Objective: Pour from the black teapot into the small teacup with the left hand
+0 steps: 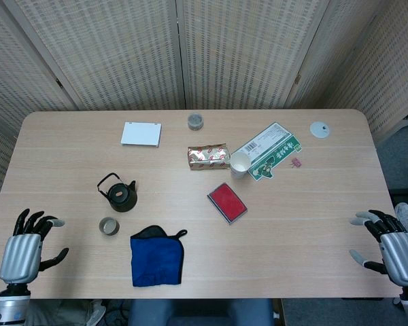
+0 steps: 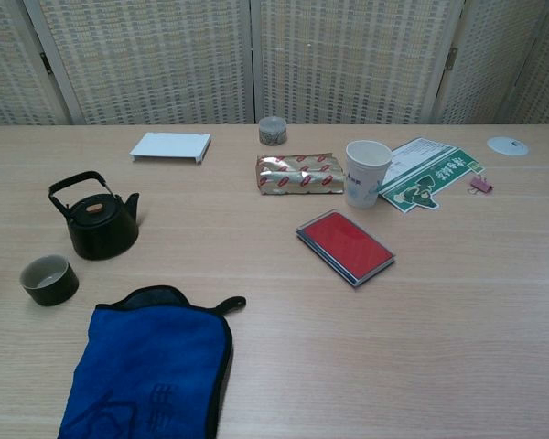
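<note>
Teapot (image 1: 121,195) untouched, teacup (image 1: 109,226) just beside; left hand (image 1: 28,248) released, fingers spread; next: grasp its handle.

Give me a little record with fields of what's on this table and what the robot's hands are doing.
pouring vessel: black teapot with hoop handle, upright, untouched
target: small dark teacup, just in front of the teapot
left hand: open, at the table's near edge, holding nothing
right hand: open, at the near edge, on the right
nearby: blue cloth, red flat case, white paper cup
pour: not started
</note>
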Controlling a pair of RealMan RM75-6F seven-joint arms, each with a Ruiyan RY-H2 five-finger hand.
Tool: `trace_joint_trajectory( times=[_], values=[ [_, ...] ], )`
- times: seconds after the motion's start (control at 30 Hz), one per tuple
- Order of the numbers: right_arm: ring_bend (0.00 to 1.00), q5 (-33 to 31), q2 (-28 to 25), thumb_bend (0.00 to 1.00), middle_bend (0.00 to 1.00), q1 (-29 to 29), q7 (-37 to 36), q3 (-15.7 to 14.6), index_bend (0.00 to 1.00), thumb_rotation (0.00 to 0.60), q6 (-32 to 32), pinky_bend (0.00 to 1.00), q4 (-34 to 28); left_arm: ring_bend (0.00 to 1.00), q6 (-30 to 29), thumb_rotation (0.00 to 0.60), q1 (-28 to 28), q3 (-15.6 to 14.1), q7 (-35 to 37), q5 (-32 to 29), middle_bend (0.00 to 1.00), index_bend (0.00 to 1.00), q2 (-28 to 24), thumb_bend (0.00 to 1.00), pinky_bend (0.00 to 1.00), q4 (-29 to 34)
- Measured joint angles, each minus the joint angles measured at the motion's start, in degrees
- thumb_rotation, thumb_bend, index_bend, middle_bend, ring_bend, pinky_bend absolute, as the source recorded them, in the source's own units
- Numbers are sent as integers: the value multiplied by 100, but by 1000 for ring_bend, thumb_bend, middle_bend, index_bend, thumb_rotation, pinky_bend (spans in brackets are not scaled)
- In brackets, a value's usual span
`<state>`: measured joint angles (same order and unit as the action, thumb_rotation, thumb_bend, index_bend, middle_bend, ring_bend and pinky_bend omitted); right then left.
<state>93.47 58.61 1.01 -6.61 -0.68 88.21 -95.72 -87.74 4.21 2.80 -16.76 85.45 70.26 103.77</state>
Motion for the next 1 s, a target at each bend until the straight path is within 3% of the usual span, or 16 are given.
trace_joint_trajectory(
  times=[0.63,1.0],
  values=[
    [163,-23,-69,143,264,-35,42,59,335,600,121,226,-72,161,36,600,84,101,78,-13,295,359,-35,201,12,-9],
    [163,-36,-137,143,264,-46,160,130,334,600,210,226,-195,161,443,600,463,267,266,3,295,328,26,200,13,-130]
  ],
)
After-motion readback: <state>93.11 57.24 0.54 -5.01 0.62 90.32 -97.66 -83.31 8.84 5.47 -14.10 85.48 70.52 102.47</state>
